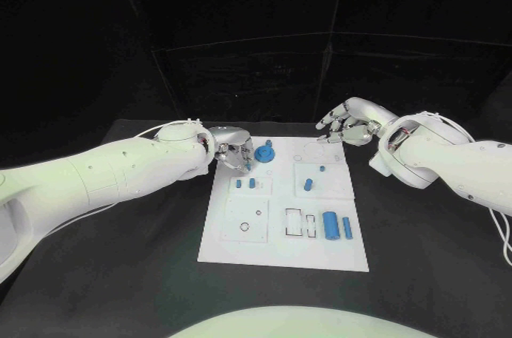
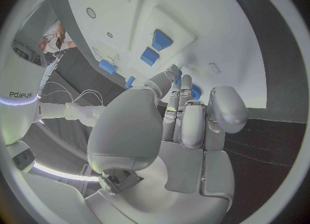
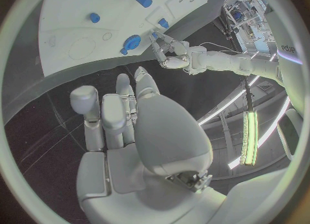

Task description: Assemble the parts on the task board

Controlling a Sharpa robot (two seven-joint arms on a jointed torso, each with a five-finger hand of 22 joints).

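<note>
My left hand (image 1: 228,150), fingers together on a small blue peg beside the round blue part (image 1: 263,155) at the task board (image 1: 280,251)'s far edge, needs a square, gentle press; right hand (image 1: 347,123) hovers open beyond it.

You see a flat white rectangular task board (image 1: 280,238) at the centre of the frame, marked with thin black outlines, lying on a matte black surface (image 1: 106,279). Small bright blue plastic parts (image 1: 332,222) dot it. A silver metal hand (image 1: 231,147) on a glossy white arm (image 1: 106,171) enters from the left.
</note>
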